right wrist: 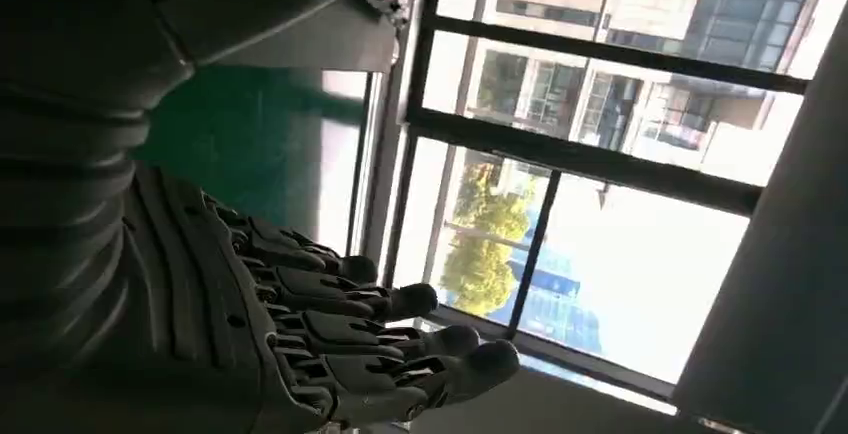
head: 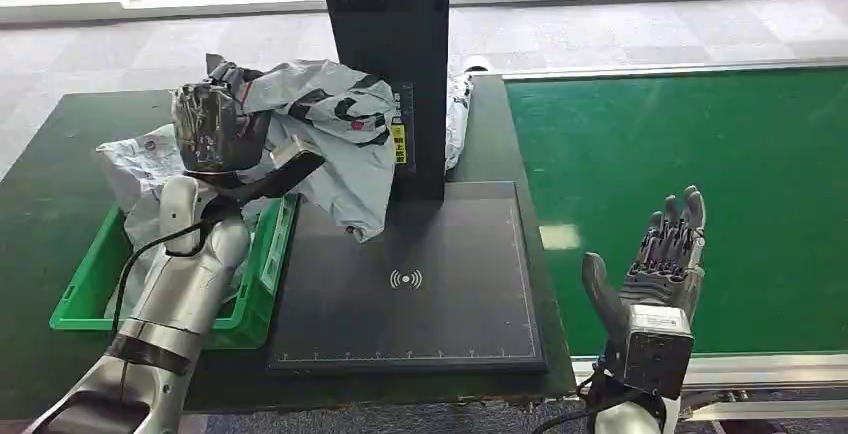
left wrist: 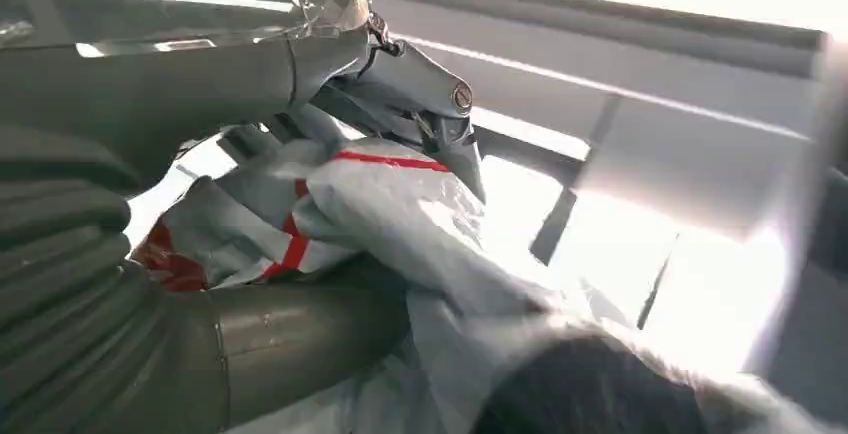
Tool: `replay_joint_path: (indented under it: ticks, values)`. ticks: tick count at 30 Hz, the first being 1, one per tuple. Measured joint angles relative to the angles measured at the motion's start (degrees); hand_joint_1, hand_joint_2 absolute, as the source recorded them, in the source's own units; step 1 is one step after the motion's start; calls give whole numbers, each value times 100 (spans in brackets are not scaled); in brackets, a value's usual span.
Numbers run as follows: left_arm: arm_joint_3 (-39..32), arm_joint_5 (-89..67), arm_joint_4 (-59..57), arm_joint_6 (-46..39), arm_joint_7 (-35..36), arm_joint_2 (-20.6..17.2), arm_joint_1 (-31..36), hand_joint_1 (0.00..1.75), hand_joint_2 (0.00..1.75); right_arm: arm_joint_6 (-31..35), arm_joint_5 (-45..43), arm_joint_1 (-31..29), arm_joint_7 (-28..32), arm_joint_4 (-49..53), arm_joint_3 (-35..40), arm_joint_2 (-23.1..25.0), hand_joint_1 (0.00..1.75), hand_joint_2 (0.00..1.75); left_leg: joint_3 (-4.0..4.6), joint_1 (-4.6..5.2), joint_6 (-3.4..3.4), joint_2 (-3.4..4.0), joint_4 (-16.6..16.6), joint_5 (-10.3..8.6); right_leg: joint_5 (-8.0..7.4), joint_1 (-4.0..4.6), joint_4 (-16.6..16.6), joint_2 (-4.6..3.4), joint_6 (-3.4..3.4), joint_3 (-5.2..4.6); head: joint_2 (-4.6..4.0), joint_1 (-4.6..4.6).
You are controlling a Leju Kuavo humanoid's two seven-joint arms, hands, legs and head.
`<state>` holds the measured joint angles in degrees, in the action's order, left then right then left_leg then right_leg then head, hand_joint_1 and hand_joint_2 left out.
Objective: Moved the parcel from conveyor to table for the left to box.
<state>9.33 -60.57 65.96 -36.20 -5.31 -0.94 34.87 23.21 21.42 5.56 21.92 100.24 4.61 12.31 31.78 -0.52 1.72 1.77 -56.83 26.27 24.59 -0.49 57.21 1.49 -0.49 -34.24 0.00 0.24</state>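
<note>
Head view: left hand (head: pixel 222 132) is raised over the table (head: pixel 40 184), fingers clamped on a grey poly-bag parcel (head: pixel 340 129) that drapes down toward the black scan pad (head: pixel 400 284). The parcel hangs off the hand between the green bin (head: pixel 85 289) and the black post (head: pixel 385 64), so it looks lifted clear of the pad, likely on its way across to the bin. The green bin sits at the table's left, partly hidden by the left arm; it already holds pale bagged parcels (head: pixel 135 159), piled above its rim. Right hand (head: pixel 665 254) is over the near edge of the green conveyor (head: pixel 700 154), palm flat, fingers straight and apart, holding nothing, likely its handover part is done.

Left wrist view: left hand's fingers (left wrist: pixel 420 94) and thumb (left wrist: pixel 280 344) pinch crumpled grey plastic with red print, the parcel (left wrist: pixel 380 204). Grip looks firm, but the bag is soft and bunched.

Right wrist view: right hand (right wrist: pixel 300 334) is spread and empty, with green belt (right wrist: pixel 240 144) behind and windows (right wrist: pixel 600 204) beyond.
</note>
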Motion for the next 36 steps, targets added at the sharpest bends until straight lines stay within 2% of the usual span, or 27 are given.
replay_joint_path:
  ticks: [8,11,13,15,16,18,21,24,28,36]
  values:
    - [-364,-74,302,-126,-65,-25,-10,175,175,15,-37,-68,2,-98,0,-2,0,175,21,-1,6,-15,0,-10,0,4,3,11,0,-5,-2,0]
    - [-892,-110,530,-354,-332,-106,-132,175,175,13,-243,-224,61,-272,50,-72,0,175,76,-1,6,5,4,-3,0,1,4,3,-1,-9,0,0]
    - [-1508,-510,430,-372,28,-399,-161,175,175,131,-484,-365,137,-498,157,-225,0,175,58,-2,10,42,8,11,4,-5,3,-29,-8,-10,0,0]
    - [-2134,-629,212,-372,-53,-711,-241,175,175,228,-630,-453,201,-685,276,-385,0,175,8,-9,24,65,7,0,-6,-1,4,-59,-22,-36,0,-4]
    - [-2409,-702,132,-331,3,-840,-274,175,175,254,-688,-480,205,-769,334,-448,0,175,22,-16,32,60,6,-9,-12,5,4,-57,-31,-47,0,-4]
    - [-2710,-1194,-322,-80,721,-1094,-213,175,175,254,-840,-593,197,-943,442,-584,0,175,31,-22,37,27,7,-19,-11,11,7,-29,-33,-45,-2,2]
    - [-2854,-1438,-1578,149,1318,-1668,-23,175,175,341,-1110,-824,273,-1281,725,-830,0,175,33,-23,45,30,7,-23,-12,14,10,-38,-35,-56,-2,-2]
    - [-2869,-1506,-2422,173,1423,-1906,156,175,175,372,-1204,-963,280,-1501,872,-981,0,175,41,-28,50,23,4,-29,-16,22,11,-32,-39,-60,0,0]
    - [-2869,-1549,-3050,171,1491,-2083,360,175,175,400,-1222,-1054,282,-1637,1005,-1077,0,175,43,-26,50,22,2,-28,-19,20,10,-33,-37,-57,-2,2]
    - [-2869,-1552,-3494,170,1495,-2193,493,175,175,400,-1226,-1100,282,-1738,1047,-1150,0,175,45,-27,48,22,2,-27,-19,18,7,-32,-37,-58,0,0]
